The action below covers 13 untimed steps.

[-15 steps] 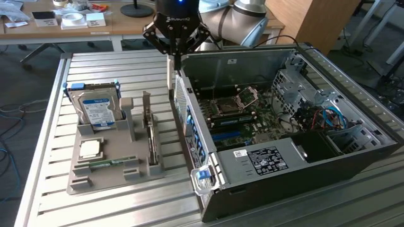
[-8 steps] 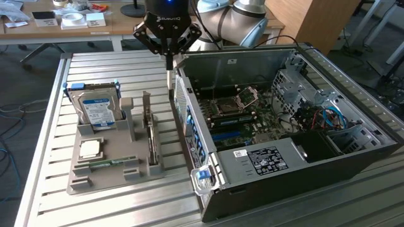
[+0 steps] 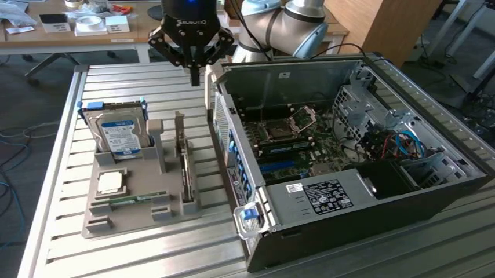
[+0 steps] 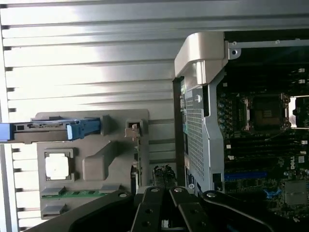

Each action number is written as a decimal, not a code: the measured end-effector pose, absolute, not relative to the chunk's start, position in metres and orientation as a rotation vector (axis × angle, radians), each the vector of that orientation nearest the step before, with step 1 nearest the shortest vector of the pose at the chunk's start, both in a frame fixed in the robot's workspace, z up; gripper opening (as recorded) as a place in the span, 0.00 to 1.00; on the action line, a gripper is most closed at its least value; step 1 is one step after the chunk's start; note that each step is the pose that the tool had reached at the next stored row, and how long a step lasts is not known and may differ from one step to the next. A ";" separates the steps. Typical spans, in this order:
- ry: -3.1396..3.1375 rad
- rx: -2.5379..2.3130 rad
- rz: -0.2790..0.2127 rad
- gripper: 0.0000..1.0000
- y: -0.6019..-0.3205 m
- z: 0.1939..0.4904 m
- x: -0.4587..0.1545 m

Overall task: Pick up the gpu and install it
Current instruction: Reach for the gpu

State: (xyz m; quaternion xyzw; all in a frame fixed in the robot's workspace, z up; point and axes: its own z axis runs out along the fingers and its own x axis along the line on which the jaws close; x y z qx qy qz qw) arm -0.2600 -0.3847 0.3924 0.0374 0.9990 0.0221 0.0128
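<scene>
1. A robot arm's gripper (image 3: 196, 80) hangs above the far end of a slatted metal bench (image 3: 116, 75). Its jaws are pressed together and hold nothing.
2. The gpu (image 3: 185, 168) stands on its long edge in a grey holder tray (image 3: 124, 223). It sits between a silver hard drive (image 3: 120, 136) and the open computer case (image 3: 348, 197), well apart from the gripper.
3. The step in hand appears to be the approach for the pick-up, as the card is not yet lifted.
4. A grasp would likely call for opened jaws lined up across the card's thin top edge, clear of the case wall just beside it.
</scene>
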 end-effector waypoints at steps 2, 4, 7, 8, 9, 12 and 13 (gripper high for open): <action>3.113 0.117 0.069 0.11 -0.384 0.392 -0.264; 3.113 0.117 0.069 0.11 -0.384 0.392 -0.268; 3.113 0.117 0.069 0.11 -0.384 0.392 -0.274; 3.113 0.116 0.069 0.11 -0.384 0.392 -0.275; 3.113 0.116 0.069 0.11 -0.384 0.392 -0.277; 3.113 0.117 0.069 0.11 -0.384 0.392 -0.283; 3.113 0.117 0.069 0.11 -0.383 0.392 -0.285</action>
